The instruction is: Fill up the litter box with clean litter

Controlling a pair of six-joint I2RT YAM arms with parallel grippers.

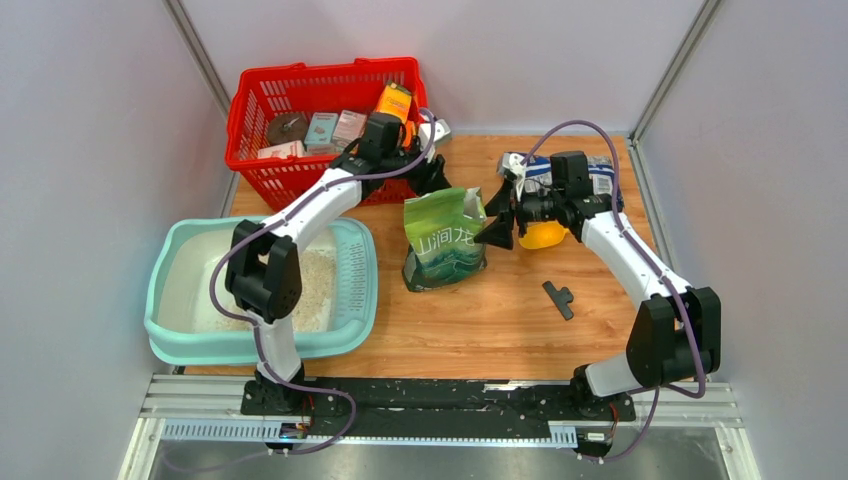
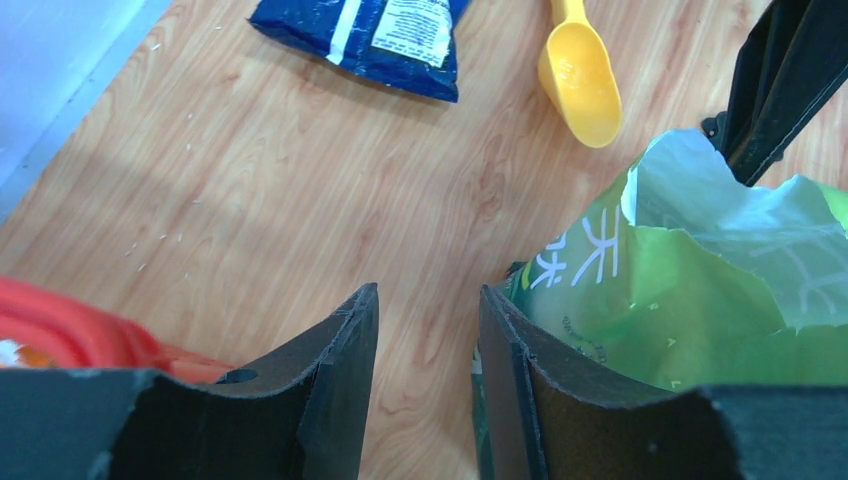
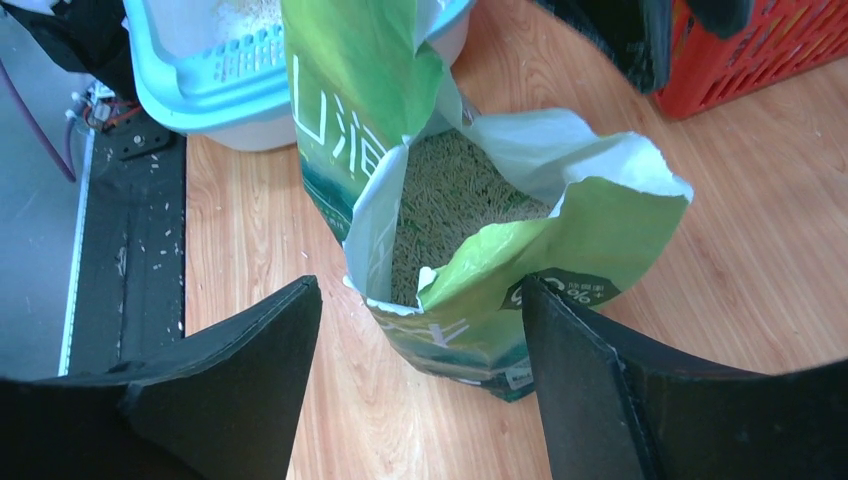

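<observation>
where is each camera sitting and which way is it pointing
Top external: above and behind the arms, looking down on the table; both arms show, bases at the bottom.
Left wrist: on the left arm, facing across the table toward a yellow scoop; the left gripper frames the bottom.
Right wrist: on the right arm, looking down into the open green bag; the right gripper frames the bottom.
Shared: all three show the green bag; top and right wrist also show the litter box.

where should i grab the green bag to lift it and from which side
Probably pinch the folded-over flap of the green bag at its open top, coming down from above: it stands upright, the mouth gapes, and that flap is a thin free edge.
</observation>
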